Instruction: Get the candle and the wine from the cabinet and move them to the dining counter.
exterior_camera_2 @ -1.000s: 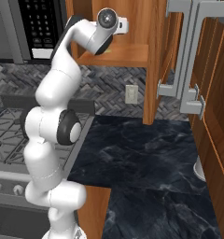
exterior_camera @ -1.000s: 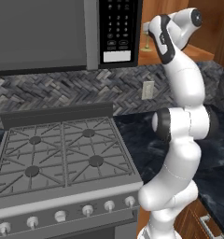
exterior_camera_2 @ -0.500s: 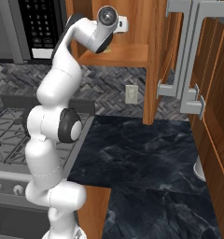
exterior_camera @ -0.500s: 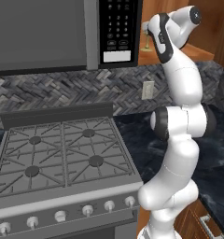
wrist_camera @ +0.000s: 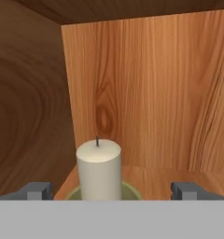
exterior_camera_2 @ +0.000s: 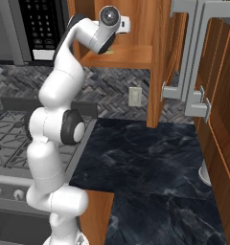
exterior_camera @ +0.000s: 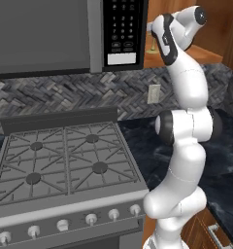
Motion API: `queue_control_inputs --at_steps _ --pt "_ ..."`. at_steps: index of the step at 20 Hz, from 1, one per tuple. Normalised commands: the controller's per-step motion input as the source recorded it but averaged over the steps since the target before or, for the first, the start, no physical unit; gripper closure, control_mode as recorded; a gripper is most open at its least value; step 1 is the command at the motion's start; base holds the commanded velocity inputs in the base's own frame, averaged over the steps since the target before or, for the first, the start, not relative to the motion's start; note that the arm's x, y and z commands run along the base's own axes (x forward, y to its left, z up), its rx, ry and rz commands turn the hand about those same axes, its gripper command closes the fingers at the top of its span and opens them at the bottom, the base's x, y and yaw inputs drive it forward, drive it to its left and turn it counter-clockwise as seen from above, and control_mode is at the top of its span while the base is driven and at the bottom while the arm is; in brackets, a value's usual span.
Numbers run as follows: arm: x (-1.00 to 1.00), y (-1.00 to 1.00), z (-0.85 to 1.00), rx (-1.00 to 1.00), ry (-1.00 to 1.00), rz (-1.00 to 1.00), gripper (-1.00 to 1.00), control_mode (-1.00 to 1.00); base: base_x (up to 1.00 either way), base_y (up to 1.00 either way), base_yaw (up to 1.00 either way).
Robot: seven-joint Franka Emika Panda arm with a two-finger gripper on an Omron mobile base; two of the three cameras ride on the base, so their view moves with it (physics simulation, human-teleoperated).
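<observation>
The cream-white candle (wrist_camera: 99, 170) stands on its yellowish holder (wrist_camera: 130, 191) on the shelf inside the cabinet (wrist_camera: 151, 93), close to the left inner wall. My gripper (wrist_camera: 114, 191) is open, with one dark fingertip (wrist_camera: 38, 190) to each side of the candle and a gap between each tip and the wax. In the right base view my hand (exterior_camera_2: 122, 24) reaches into the open orange-brown cabinet (exterior_camera_2: 136, 55). A bit of the brass holder (exterior_camera: 150, 45) shows beside the microwave in the left base view. The wine and the dining counter are out of view.
The cabinet door (exterior_camera_2: 217, 95) hangs open at the right, with silver bar handles (exterior_camera_2: 186, 57). A microwave (exterior_camera: 65, 34) hangs over a gas stove (exterior_camera: 60, 160). A black marbled worktop (exterior_camera_2: 150, 162) runs beneath the cabinet, and a wall socket (exterior_camera_2: 133, 95) sits on the backsplash.
</observation>
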Motion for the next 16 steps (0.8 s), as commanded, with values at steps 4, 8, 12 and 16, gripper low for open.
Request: queue_control_inputs --at_steps 4,8,12,16 --pt "0.09 0.01 0.0 0.0 0.0 0.0 -1.0 -1.0 0.0 0.0 0.0" --pt "0.13 0.0 0.0 0.0 0.0 0.0 -1.0 -1.0 0.0 0.0 0.0" --pt "0.22 0.01 0.0 0.0 0.0 0.0 -1.0 -1.0 0.0 0.0 0.0" --pt "0.16 0.0 0.0 0.0 0.0 0.0 -1.0 -1.0 0.0 0.0 0.0"
